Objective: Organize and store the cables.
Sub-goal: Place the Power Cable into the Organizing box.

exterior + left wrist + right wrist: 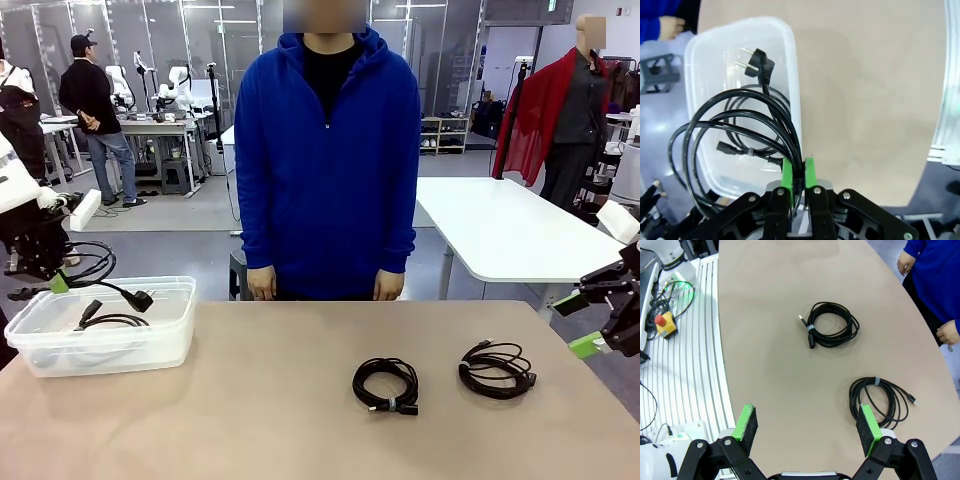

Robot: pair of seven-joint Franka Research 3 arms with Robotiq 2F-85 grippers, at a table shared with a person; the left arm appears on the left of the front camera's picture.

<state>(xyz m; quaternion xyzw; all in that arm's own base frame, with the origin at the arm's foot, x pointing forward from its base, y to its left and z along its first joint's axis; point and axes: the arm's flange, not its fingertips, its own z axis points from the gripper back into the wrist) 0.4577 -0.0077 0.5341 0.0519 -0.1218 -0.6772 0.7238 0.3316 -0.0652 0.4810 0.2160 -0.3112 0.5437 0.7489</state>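
My right tool [806, 415] hangs wide open over the tan counter [790, 280]. One coiled black cable [876, 381] lies just beside a green pad [867, 422]; a second coil [811, 329] lies farther off. A person's hand [949, 333] shows at the edge.

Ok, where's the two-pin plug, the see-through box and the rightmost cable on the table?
Two-pin plug [760, 62]: left wrist view, on its black body.
See-through box [110, 350]: front view, on its front wall.
Rightmost cable [876, 380]: right wrist view, on its pale tie band.
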